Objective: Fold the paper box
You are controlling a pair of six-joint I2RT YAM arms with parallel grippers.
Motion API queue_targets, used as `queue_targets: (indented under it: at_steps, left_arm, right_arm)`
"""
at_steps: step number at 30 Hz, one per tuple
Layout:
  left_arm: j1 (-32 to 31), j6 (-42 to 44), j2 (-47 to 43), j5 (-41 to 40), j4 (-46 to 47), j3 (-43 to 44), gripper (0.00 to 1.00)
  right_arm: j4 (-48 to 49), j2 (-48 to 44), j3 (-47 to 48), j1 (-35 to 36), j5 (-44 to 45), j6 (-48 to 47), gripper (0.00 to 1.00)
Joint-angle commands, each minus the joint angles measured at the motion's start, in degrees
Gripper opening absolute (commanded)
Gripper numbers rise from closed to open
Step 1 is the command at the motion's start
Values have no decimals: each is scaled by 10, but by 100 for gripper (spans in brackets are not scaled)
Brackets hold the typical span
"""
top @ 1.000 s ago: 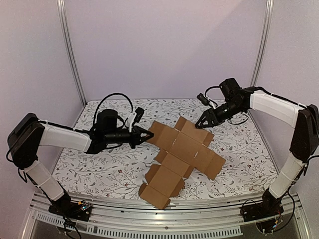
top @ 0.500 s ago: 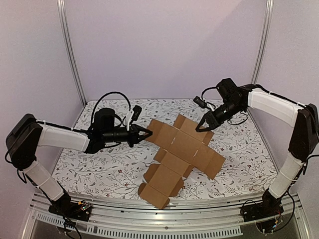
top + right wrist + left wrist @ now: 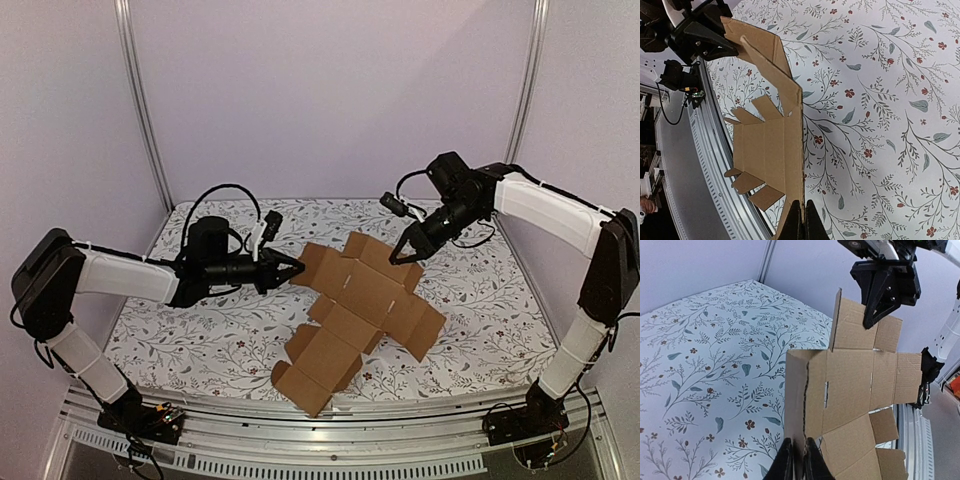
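My left pincer (image 3: 296, 268) was opening around one flap of the brown die-cut cardboard box (image 3: 365, 297) and my right pincer pinched another; opposing pulls, I feared, could tear it.

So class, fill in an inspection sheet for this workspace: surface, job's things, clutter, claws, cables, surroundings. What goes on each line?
Surface: floral cloth covering the table.
Job's things: paper box, an open die-cut sheet, not yet folded into a box; its near flaps reach the cloth's front edge.
Clutter: nothing seen.
Claws: left claw opening around the sheet's left edge; right claw shut on its far flap.
Cables: black cable loops above the left wrist; another hangs by the right wrist.
Surroundings: pale walls, metal posts, metal rail at the near edge.
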Motion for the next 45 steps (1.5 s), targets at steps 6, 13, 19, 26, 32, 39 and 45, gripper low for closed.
queue_targets:
  at_steps: [6, 13, 19, 26, 32, 39, 45]
  left_arm:
    - [20, -34, -14, -23, -30, 13, 36]
    - [22, -65, -54, -72, -91, 24, 43]
    - [22, -107, -81, -121, -159, 35, 44]
    - [22, -132, -70, -136, -221, 50, 39]
    - [21, -146, -76, -121, -245, 70, 37]
    - [19, -169, -55, -73, -251, 147, 18]
    - [14, -179, 11, -39, -296, 241, 0]
  right_arm:
    - [-27, -12, 42, 51, 158, -24, 0]
    - [3, -5, 42, 89, 228, -73, 0]
    - [58, -23, 17, 103, 244, -151, 0]
    - [144, -35, -24, 109, 251, -196, 0]
    - [187, -21, -34, 118, 264, -184, 0]
    - [195, -7, -37, 135, 274, -170, 0]
    - [194, -2, -37, 137, 264, -147, 0]
